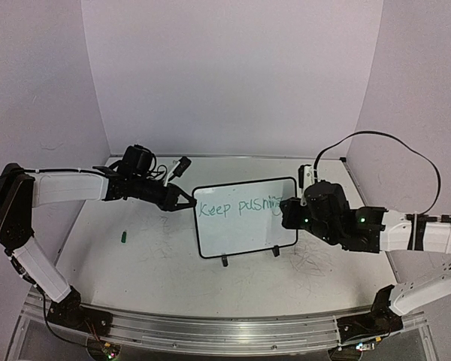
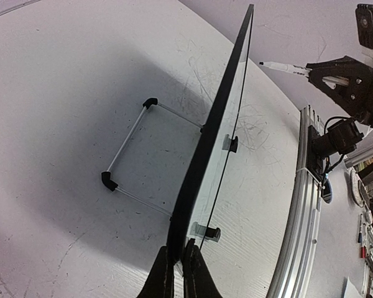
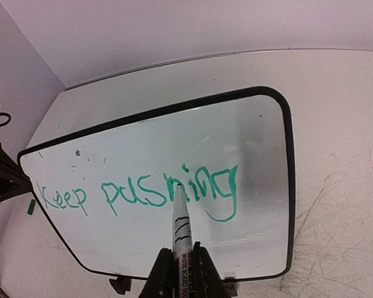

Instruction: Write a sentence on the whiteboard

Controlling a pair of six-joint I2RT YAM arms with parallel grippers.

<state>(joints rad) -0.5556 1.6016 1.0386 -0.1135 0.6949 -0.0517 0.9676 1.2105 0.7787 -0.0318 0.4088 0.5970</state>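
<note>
Scribbles (image 1: 173,259) of faint grey are spread over the white table (image 1: 98,256), which is closed in by pale walls on 3 sides and edged at the near side by 1 aluminium rail (image 1: 225,329). 1 small green piece (image 1: 124,237), too small to be named with certainty, lies on the table well to the left of the whiteboard (image 1: 244,235). 1 black cable (image 1: 406,141) is looped above the right arm.

The whiteboard is stood on its long edge near the middle of the table, on 2 black feet (image 1: 225,261). From the left wrist camera, 1 wire stand (image 2: 127,143) with 2 black end caps is seen behind it. Its left rim is pinched between the jaws of the left gripper (image 1: 186,201). 1 marker (image 3: 181,220) is clamped in the jaws of the right gripper (image 1: 287,212), and its tip is held just off the board in front of the second word.

The sentence (image 3: 143,195) is written in green in 1 line across the middle of the board, and 2 words can be read: "Keep pushing". "Keep" is drawn thin and pale, "pushing" thicker and brighter. From the top camera the end of "pushing" is hidden behind the right gripper. The board is white, with a thin black rim, rounded corners and a few small specks near its upper left.
</note>
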